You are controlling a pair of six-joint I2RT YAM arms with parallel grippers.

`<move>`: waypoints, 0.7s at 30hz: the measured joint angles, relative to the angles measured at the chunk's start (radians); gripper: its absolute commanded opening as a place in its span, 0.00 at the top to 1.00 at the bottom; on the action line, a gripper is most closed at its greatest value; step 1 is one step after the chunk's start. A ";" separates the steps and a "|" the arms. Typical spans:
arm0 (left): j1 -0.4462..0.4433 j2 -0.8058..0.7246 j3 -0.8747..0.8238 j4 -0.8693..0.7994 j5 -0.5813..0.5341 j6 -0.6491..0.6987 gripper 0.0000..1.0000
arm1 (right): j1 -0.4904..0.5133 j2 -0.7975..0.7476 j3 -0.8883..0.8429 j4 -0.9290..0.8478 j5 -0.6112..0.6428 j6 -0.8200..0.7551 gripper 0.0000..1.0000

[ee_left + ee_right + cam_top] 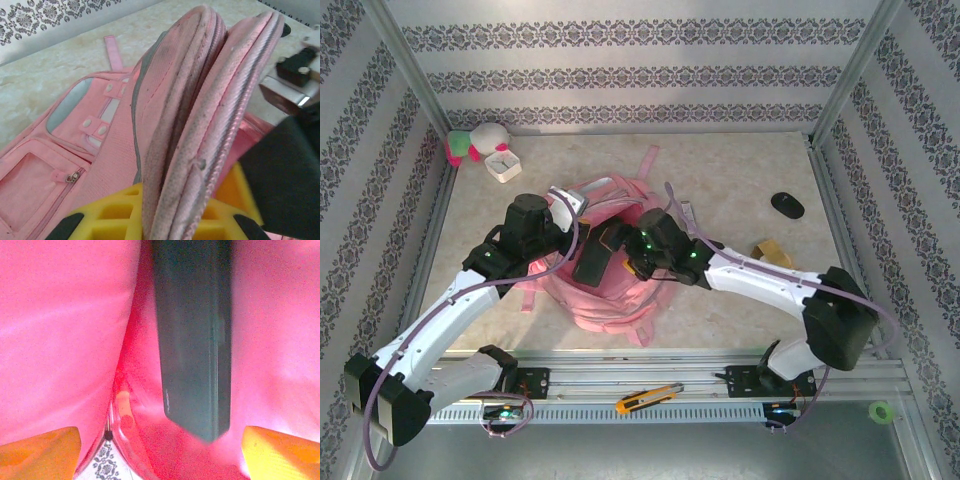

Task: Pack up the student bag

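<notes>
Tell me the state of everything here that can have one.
bag: lying on table, pocket held open.
left hand: shut on bag's rim.
right hand: open, inside bag.
dark case: in bag, ungripped.
knife: on front rail, blade hard to tell.

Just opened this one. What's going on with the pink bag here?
The left gripper is shut on the rim of the soft pink fabric backpack, holding its compartment open. The right gripper reaches into that opening with its jaws apart. A flat dark rectangular object sits between its fingers, clear of both, apparently released into the bag.
</notes>
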 measured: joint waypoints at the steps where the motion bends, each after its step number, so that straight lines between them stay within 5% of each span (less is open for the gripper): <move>1: 0.000 -0.002 0.000 0.000 0.000 0.000 0.93 | 0.005 -0.014 -0.008 0.000 0.003 0.000 0.20; 7: 0.000 -0.011 0.000 0.001 0.000 -0.001 0.93 | 0.049 -0.037 -0.042 0.010 0.033 0.034 0.42; 17: 0.000 -0.011 0.000 0.002 0.031 -0.017 0.94 | 0.058 0.121 0.010 0.049 0.023 0.004 0.44; 21: 0.000 -0.011 0.000 0.004 0.042 -0.030 0.93 | 0.050 0.149 0.054 0.062 0.028 -0.039 0.52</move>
